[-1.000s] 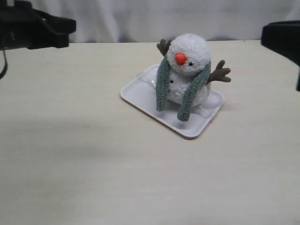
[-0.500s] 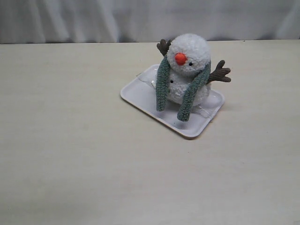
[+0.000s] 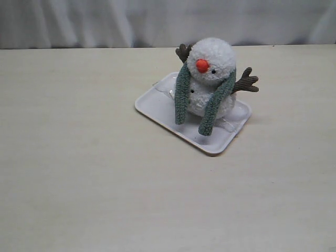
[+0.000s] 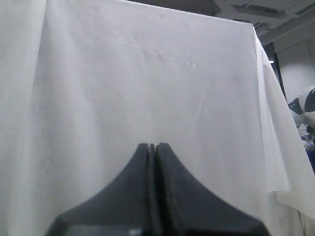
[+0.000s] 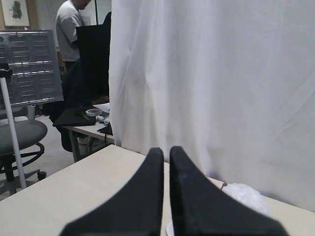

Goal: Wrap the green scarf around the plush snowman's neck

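Note:
The plush snowman (image 3: pixel 211 68) sits upright on a white tray (image 3: pixel 167 111) near the table's middle. The green scarf (image 3: pixel 182 94) lies round the back of its neck, both ends hanging down its front onto the tray. Neither arm shows in the exterior view. In the left wrist view my left gripper (image 4: pixel 152 146) is shut and empty, facing a white curtain. In the right wrist view my right gripper (image 5: pixel 166 151) is shut with a thin slit between its fingers and nothing held. The snowman's white head (image 5: pixel 246 196) peeks out beside that gripper.
A white curtain (image 3: pixel 157 21) hangs behind the beige table (image 3: pixel 79 157). In the right wrist view a person (image 5: pixel 69 24), a chair (image 5: pixel 19 132) and a desk with items stand beyond the table's end.
Both dark arms, seen at the top corners a second ago, have drawn back out of the exterior view. The snowman, scarf and tray have not moved.

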You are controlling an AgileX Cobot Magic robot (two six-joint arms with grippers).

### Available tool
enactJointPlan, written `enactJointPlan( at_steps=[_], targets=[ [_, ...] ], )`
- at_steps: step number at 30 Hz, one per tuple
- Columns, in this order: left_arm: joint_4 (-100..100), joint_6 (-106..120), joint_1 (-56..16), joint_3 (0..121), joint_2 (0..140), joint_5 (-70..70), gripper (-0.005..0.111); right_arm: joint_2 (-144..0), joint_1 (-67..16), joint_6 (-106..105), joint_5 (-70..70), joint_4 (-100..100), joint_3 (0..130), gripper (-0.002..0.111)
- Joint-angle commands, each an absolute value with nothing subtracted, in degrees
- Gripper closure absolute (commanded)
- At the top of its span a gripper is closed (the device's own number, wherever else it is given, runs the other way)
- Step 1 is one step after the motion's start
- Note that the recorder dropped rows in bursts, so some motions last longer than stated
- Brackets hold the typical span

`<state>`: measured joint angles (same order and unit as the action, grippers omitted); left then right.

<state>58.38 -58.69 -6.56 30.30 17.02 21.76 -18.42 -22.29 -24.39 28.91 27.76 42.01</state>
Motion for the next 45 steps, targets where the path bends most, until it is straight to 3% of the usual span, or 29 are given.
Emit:
enactJointPlan(
  at_steps=[1,38,45],
  targets=[
    [57.85,-58.63,-6.66,29.95,15.51,21.66,0.107,-17.70,-22.17,-24.40,29.00,27.80,41.87,0.104],
    [57.78,-58.49,-6.66,29.95,15.45,21.92,0.107,-17.73,-22.17,-24.40,29.00,27.80,41.87,0.104],
    [18.39,-33.45,-6.66,23.44,10.71,13.57,0.107,-17.73,-22.17,-24.40,29.00,27.80,41.87,0.104]
  ],
)
